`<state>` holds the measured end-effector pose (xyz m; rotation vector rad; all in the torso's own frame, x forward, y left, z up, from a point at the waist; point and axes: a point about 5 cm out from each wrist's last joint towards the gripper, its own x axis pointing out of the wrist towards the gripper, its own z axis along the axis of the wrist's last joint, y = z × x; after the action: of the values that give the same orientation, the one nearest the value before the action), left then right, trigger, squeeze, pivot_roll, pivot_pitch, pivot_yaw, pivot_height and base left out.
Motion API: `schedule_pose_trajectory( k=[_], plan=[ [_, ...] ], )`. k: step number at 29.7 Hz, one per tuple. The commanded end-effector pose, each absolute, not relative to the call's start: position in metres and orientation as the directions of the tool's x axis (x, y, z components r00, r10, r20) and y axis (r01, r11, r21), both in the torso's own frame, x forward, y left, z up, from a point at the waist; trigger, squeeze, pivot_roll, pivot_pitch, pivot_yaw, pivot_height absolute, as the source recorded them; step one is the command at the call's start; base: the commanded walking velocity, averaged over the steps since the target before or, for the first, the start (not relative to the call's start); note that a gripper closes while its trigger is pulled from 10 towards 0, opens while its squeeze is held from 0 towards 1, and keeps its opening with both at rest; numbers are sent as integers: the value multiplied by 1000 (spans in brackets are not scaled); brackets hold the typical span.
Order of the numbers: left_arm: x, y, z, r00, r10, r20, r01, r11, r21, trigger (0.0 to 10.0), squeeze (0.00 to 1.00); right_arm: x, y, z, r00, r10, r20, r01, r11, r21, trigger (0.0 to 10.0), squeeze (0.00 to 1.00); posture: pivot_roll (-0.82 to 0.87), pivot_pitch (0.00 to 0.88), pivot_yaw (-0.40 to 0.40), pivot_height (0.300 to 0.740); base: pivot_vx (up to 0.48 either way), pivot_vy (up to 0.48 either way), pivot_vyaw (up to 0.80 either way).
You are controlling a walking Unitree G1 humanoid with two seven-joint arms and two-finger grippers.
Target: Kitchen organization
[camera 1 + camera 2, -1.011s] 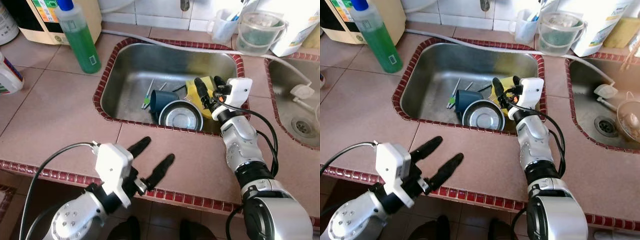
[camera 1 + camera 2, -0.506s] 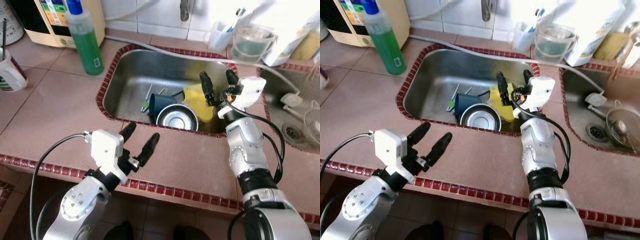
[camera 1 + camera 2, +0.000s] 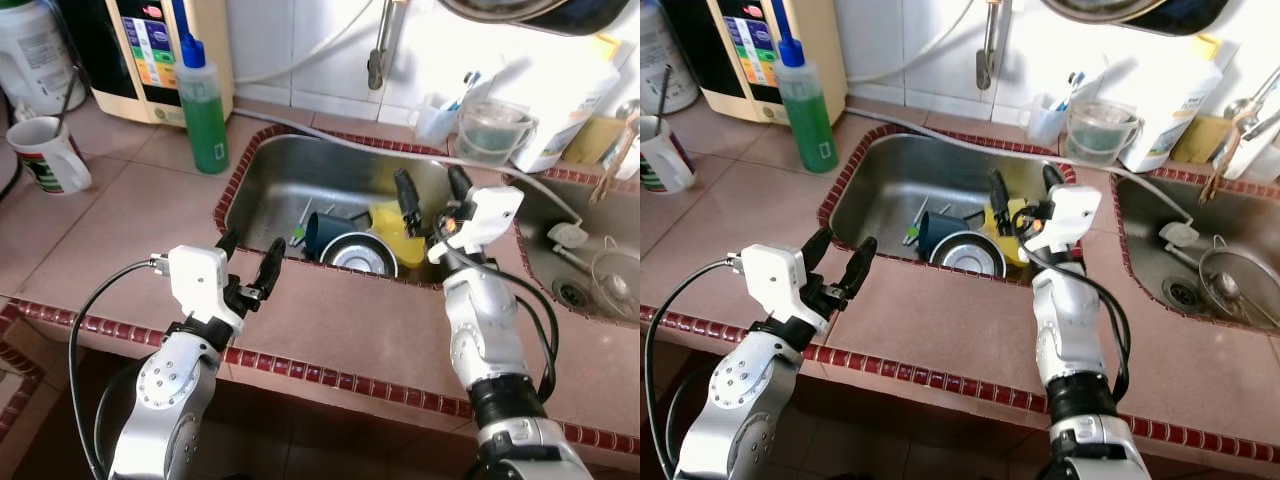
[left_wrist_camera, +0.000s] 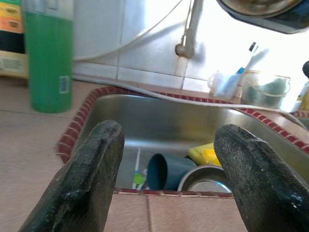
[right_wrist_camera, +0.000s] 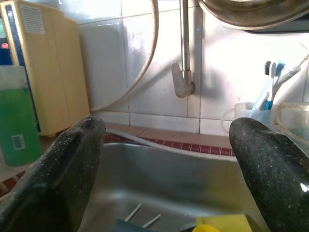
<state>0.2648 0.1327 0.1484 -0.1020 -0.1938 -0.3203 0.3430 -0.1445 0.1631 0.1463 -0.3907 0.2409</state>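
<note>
Blue cup (image 3: 327,226) on its side in sink (image 3: 290,172), touching steel bowl (image 3: 358,252); yellow container (image 3: 392,222) just behind. My right gripper (image 3: 433,196) spread wide, empty, above yellow container. My left gripper (image 3: 249,262) also spread, over bench (image 3: 120,215) at sink's near rim.

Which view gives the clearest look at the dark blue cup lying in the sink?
The left wrist view: the blue cup lies on its side, framed between the open left hand fingers, beside the steel bowl. The head views show it smaller from above. The right wrist view catches just its edge.
</note>
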Motion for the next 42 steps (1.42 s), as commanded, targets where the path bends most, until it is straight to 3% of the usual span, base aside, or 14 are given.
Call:
schedule_pose_trajectory(
  k=[1, 2, 20, 35, 42],
  plan=[
    [266, 132, 146, 934, -293, 205, 310, 949, -51, 10000, 0, 340, -147, 169, 891, 191, 412, -243, 967, 78, 10000, 984, -66, 24, -69, 740, 0, 0, 0],
    [266, 133, 144, 934, -294, 202, 309, 950, -49, 10000, 0, 338, -147, 167, 893, 187, 409, -237, 969, 74, 10000, 0, -66, 24, -69, 740, 0, 0, 0],
    [261, 140, 135, 952, -254, 171, 260, 966, -11, 10000, 0, 300, -142, 140, 928, 164, 334, -202, 976, 81, 10000, 0, -55, 5, -84, 740, 0, 0, 0],
    [254, 138, 134, 938, -296, 180, 298, 954, 15, 10000, 0, 297, -139, 139, 935, 167, 313, -203, 976, 85, 10000, 0, -47, 6, -91, 740, 0, 0, 0],
    [253, 136, 135, 928, -321, 188, 326, 945, 7, 10000, 0, 293, -140, 138, 938, 165, 305, -199, 976, 84, 10000, 0, -49, 8, -89, 740, 0, -357, 0]
  ],
)
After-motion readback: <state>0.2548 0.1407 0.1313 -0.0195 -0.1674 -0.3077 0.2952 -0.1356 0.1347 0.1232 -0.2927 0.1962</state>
